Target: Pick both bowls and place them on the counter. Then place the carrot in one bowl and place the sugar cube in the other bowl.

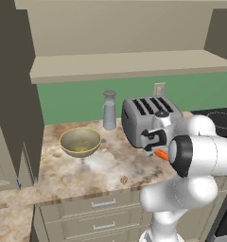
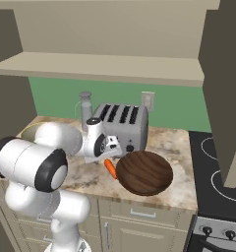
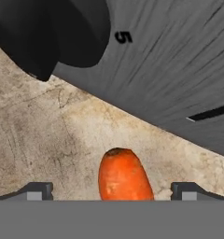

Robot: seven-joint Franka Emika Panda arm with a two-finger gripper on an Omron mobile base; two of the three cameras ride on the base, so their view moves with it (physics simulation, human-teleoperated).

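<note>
The carrot [image 3: 123, 177] lies on the counter [image 3: 44, 135] just in front of the toaster, and its blunt end sits between my two finger tips [image 3: 37, 190]. My gripper [image 3: 113, 191] is open, low over the carrot [image 2: 110, 168], with its tips on either side of it. The dark brown wooden bowl [image 2: 144, 172] rests on the counter [image 2: 181, 147], right of the carrot. The beige-olive bowl [image 1: 80, 141] stands upright on the counter [image 1: 54, 175] to the left. The sugar cube [image 1: 124, 179] lies near the front edge. The arm hides part of the carrot [image 1: 161, 154] in the left base view.
A silver toaster [image 2: 122, 125] with a black knob [image 3: 53, 32] stands directly behind the carrot. A grey lidded jar [image 1: 109, 109] is at the back wall. A black stove [image 2: 218, 162] borders the counter on the right. A wall shelf [image 1: 129, 64] hangs overhead.
</note>
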